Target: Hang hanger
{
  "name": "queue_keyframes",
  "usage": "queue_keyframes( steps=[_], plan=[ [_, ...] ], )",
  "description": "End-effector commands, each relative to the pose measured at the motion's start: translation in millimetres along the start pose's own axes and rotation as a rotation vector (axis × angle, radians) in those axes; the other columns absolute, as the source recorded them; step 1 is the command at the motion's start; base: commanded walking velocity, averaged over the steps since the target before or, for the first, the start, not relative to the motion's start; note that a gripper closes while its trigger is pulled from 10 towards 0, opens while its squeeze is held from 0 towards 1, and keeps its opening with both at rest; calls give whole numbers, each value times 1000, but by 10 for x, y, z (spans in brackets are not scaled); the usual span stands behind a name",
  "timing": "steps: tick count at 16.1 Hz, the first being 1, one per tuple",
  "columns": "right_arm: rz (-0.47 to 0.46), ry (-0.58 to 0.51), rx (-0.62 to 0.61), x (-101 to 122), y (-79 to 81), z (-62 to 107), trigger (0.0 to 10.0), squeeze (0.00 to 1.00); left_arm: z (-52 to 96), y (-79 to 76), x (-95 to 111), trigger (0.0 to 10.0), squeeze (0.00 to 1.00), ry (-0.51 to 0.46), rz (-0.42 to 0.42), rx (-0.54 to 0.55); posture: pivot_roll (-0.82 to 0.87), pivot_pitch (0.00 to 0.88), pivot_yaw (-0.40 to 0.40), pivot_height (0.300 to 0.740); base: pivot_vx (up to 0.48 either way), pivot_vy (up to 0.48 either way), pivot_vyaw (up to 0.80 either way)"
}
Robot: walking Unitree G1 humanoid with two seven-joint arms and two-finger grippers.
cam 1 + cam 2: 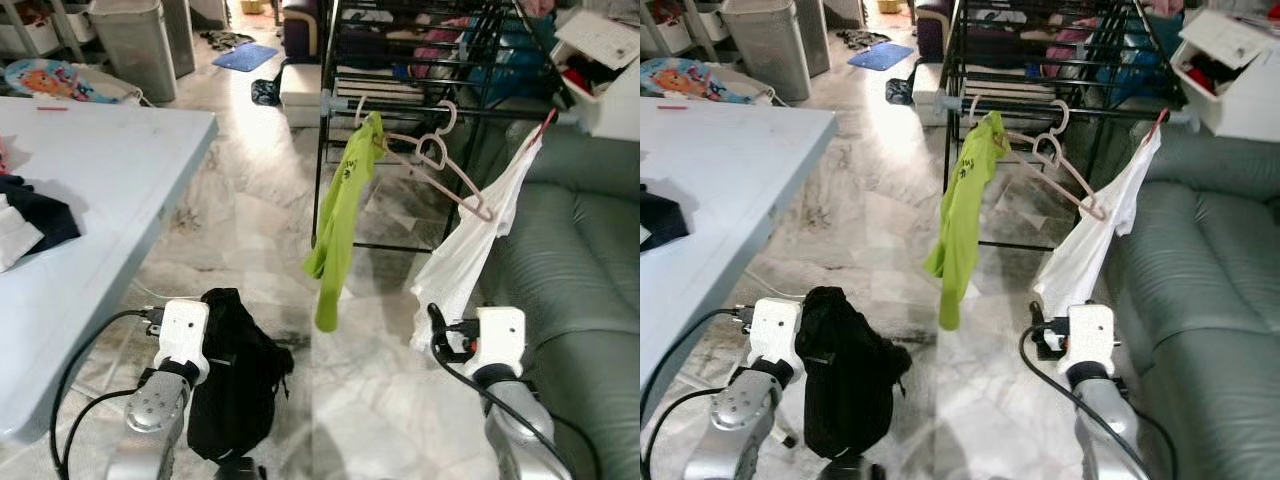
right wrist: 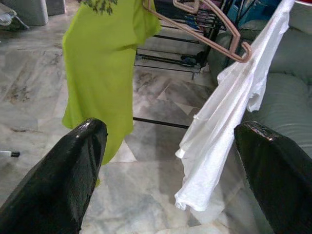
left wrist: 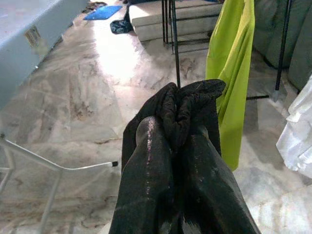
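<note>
Nearest the camera, the left claw [image 3: 180, 146] is pinched on a black garment [image 1: 232, 375] that hangs low beside the counter [image 1: 100, 180]; the right claw [image 2: 170, 170] is spread and holds nothing. The pink hanger [image 1: 445, 170] hangs hooked on the drying rack's rail [image 1: 420, 110], ahead of and above both claws, its long axis slanting down toward the white shirt [image 1: 470, 250]. The right claw is nearer. The green shirt [image 1: 340, 220] hangs between.

Black cloth [image 3: 180, 161] swallows the left pincer's fingers [image 3: 146, 161], so the grip is unreadable. The drying rack [image 1: 420, 60] runs off the top edge; the counter [image 1: 100, 200] is cut at the left.
</note>
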State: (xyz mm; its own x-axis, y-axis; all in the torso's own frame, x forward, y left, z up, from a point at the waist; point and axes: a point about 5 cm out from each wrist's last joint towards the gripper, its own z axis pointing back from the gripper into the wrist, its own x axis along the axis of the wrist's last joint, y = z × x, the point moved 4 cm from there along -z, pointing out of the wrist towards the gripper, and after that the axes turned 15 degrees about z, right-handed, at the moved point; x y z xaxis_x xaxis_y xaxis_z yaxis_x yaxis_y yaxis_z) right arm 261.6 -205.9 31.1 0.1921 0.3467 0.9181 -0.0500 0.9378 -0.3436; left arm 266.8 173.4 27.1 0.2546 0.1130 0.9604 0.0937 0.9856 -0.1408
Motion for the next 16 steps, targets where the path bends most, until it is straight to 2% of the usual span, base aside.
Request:
queue_keyframes(
  steps=[1, 3, 8, 13, 16],
  plan=[
    [9, -15, -6, 22, -40, -24, 10000, 0, -35, 3, 69, 10000, 0, -28, -8, -8, 15, 0, -16, 740, 0, 0, 0],
    [44, -42, -6, 72, -74, -56, 10000, 0, -49, -6, 86, 10000, 0, -35, -17, -20, 11, 0, -10, 740, 0, 0, 0],
    [47, -43, -23, 39, -143, -31, 10000, 0, 5, 36, 30, 10000, 0, -14, -45, -43, -4, 0, 23, 740, 0, 0, 0],
    [50, -29, -33, -5, -97, -7, 10000, 0, -38, 62, 49, 10000, 0, -17, -57, -48, -6, 0, 25, 740, 0, 0, 0],
    [51, -27, -34, 6, -140, -35, 10000, 0, -18, 39, 29, 10000, 0, -17, -48, -50, 3, 0, 9, 740, 0, 0, 0]
  ],
)
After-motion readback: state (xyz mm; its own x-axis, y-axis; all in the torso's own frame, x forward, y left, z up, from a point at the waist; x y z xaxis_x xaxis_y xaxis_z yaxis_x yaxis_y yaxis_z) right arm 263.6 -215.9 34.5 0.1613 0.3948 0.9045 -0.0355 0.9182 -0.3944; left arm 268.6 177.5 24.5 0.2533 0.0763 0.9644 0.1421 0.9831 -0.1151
